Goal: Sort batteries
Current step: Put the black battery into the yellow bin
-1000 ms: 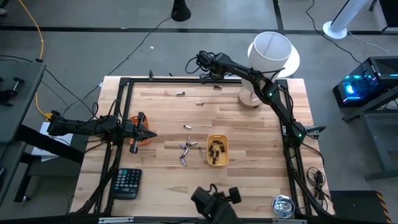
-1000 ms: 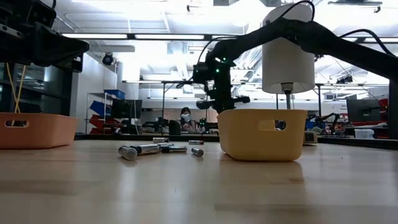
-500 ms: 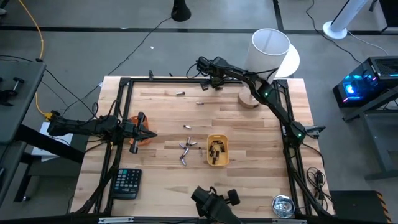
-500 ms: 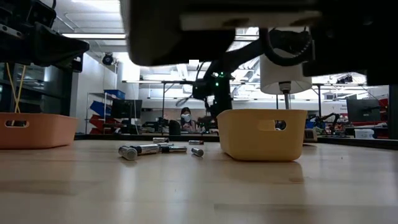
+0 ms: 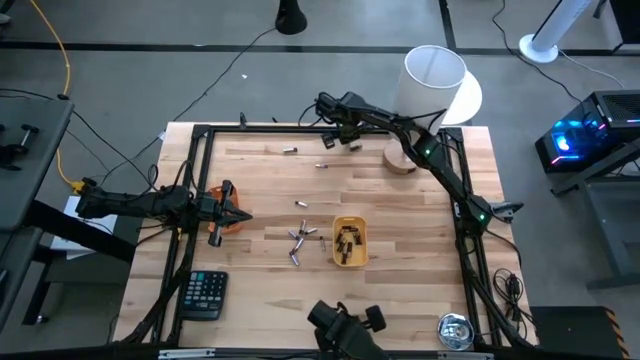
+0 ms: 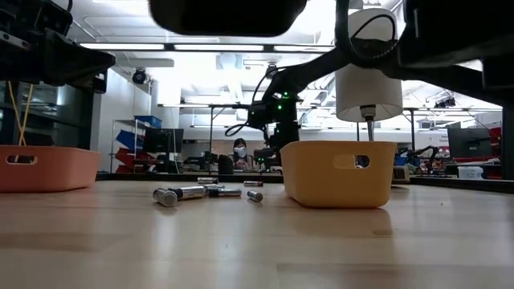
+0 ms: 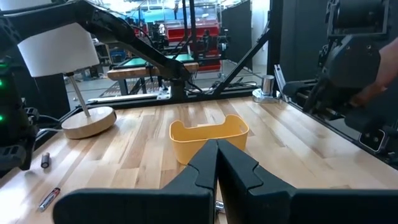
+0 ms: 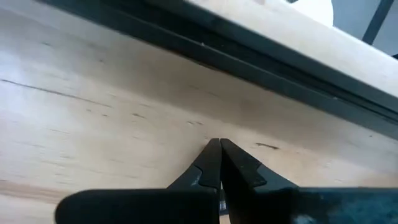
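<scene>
Several loose batteries (image 5: 299,241) lie on their sides on the wood left of the yellow tray (image 5: 349,242), which holds dark batteries. Single batteries lie at mid table (image 5: 300,204) and near the far edge (image 5: 290,150), (image 5: 322,165). In the low view the loose batteries (image 6: 191,193) lie left of the yellow tray (image 6: 337,172). My right gripper (image 5: 327,139) is shut with nothing between its fingers, pointing down over bare wood by the far edge (image 8: 217,144). My left gripper (image 5: 243,215) is shut, level, over the orange tray (image 5: 226,225), pointing at the yellow tray (image 7: 208,138).
A white table lamp (image 5: 433,85) stands on its round wooden base (image 5: 402,160) at the far right corner. A black calculator (image 5: 203,293) lies at the near left corner. A dark metal frame (image 5: 260,128) runs along the table's edges. A person sits far behind the table (image 6: 238,152).
My right gripper has come from just beyond the far edge in over the table's far edge and moved down toward the wood, staying shut. A dark blurred shape has come in across the top of the low view. The batteries and trays lie as before, except the battery by my right gripper, which has shifted slightly.
</scene>
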